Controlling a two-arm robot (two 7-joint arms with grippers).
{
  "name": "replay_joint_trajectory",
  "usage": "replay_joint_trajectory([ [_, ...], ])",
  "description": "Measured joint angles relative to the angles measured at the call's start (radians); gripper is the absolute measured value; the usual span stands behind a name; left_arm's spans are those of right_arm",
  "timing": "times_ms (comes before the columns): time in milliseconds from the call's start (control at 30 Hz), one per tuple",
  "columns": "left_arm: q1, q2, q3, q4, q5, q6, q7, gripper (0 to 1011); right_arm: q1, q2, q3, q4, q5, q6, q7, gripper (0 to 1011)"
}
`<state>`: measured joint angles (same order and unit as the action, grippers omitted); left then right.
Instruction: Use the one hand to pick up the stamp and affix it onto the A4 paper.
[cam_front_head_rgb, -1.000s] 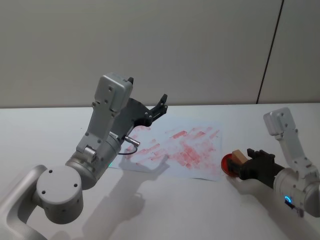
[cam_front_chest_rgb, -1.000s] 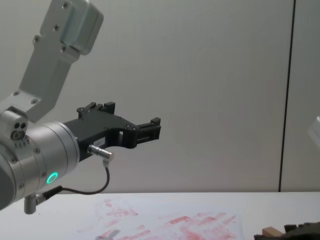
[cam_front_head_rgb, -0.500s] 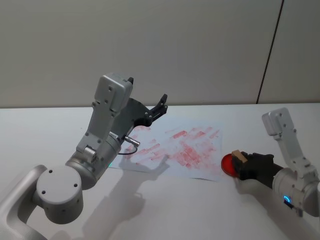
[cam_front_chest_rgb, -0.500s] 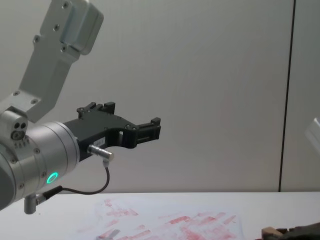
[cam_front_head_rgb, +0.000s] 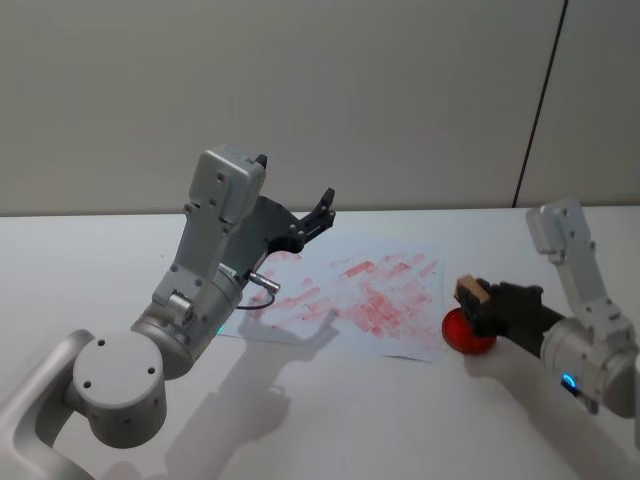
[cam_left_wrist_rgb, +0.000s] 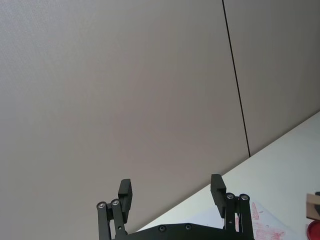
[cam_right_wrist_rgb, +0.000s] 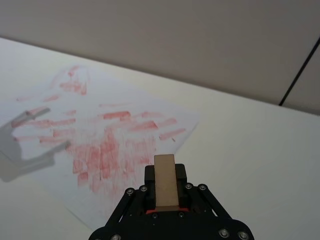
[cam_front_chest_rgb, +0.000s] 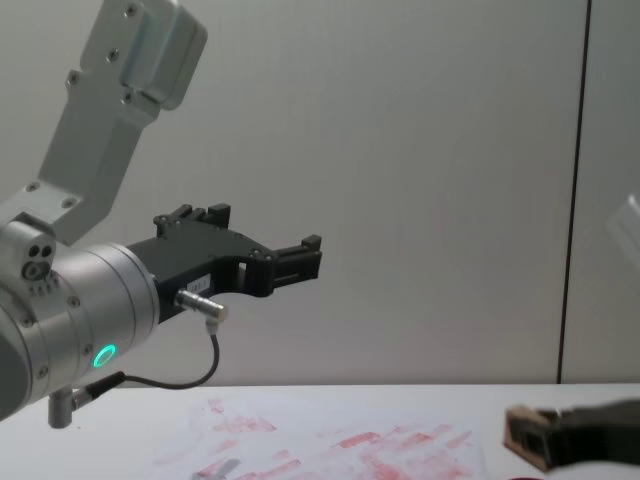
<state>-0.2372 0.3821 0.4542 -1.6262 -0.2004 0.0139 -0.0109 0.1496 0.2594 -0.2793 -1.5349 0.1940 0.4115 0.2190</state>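
The stamp (cam_front_head_rgb: 469, 292), a small tan wooden block, sits in my right gripper (cam_front_head_rgb: 480, 302), which is shut on it. It hangs just above a round red ink pad (cam_front_head_rgb: 468, 332), beside the right edge of the A4 paper (cam_front_head_rgb: 350, 295), a white sheet covered in red prints. In the right wrist view the stamp (cam_right_wrist_rgb: 165, 180) stands between the black fingers, with the paper (cam_right_wrist_rgb: 110, 135) lying ahead. From the chest view the stamp (cam_front_chest_rgb: 522, 432) floats above the table at the lower right. My left gripper (cam_front_head_rgb: 300, 215) is raised over the paper's left part, open and holding nothing.
The white table (cam_front_head_rgb: 400, 420) stretches around the paper, with a grey wall behind it. My left arm's shadow falls on the sheet. A black cable (cam_front_chest_rgb: 170, 380) dangles from the left wrist.
My right gripper has lifted the stamp off the red ink pad and moved it slightly left, toward the paper. The left arm has not moved.
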Motion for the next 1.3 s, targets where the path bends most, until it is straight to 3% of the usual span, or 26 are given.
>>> replay_joint_trajectory([
  [333, 0.0, 0.0, 0.0, 0.0, 0.0, 0.0, 0.0, 1001, 0.058, -0.044, -0.015, 0.012, 0.018, -0.071, 0.06, 220],
  [500, 0.0, 0.0, 0.0, 0.0, 0.0, 0.0, 0.0, 1001, 0.082, -0.065, -0.029, 0.031, 0.017, -0.073, 0.086, 220],
  [833, 0.0, 0.0, 0.0, 0.0, 0.0, 0.0, 0.0, 1001, 0.127, -0.108, -0.068, 0.103, -0.033, -0.025, 0.145, 220],
  [1300, 0.0, 0.0, 0.0, 0.0, 0.0, 0.0, 0.0, 1001, 0.152, -0.13, -0.103, 0.194, -0.112, 0.023, 0.175, 221],
])
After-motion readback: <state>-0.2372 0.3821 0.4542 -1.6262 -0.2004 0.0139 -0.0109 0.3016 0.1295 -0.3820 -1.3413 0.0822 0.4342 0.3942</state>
